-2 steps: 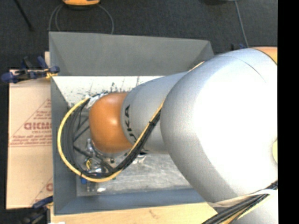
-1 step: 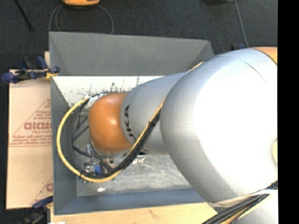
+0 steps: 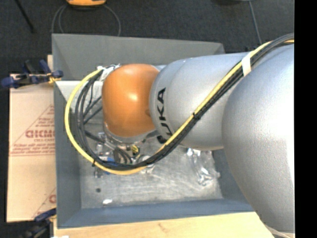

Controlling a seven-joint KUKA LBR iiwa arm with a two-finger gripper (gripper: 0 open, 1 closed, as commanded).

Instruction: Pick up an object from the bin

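Camera view from above: the arm (image 3: 223,98) comes in from the right and covers most of the grey bin (image 3: 148,213). Its orange cover (image 3: 126,100) hangs over the left half of the bin floor, ringed by looped black and yellow cables (image 3: 71,114). Below the cover, metal wrist hardware (image 3: 118,148) sits low, close to the floor. The jaws are hidden under it, so I cannot tell whether they are spread or pressed together, nor whether anything is pinched. Two loose things lie on the floor. A crumpled piece of clear plastic (image 3: 200,168) lies toward the bin's right wall, partly under the arm. A small white scrap (image 3: 106,201) lies by the near wall, toward the near left corner, apart from the wrist.
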